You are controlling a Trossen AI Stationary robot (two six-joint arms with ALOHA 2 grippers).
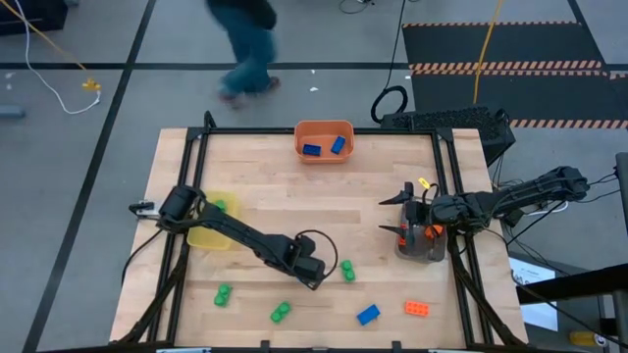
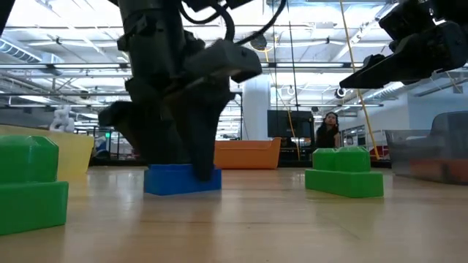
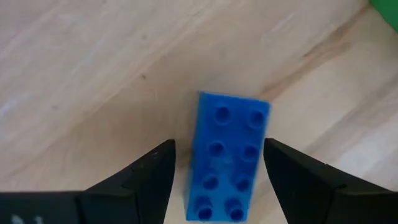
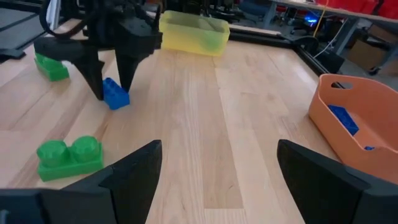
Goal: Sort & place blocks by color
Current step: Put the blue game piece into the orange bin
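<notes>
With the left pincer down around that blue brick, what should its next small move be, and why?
Probably close. The left pincer stands open, a finger on each long side of the blue brick, which lies flat on the table with gaps on both sides. Closing would grip it for the orange bin.

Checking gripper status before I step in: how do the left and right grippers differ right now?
The left gripper is down at the table, its fingers either side of a blue block; the right gripper hangs above the grey bin at the right edge, with nothing between its fingers. Both stand open.
</notes>
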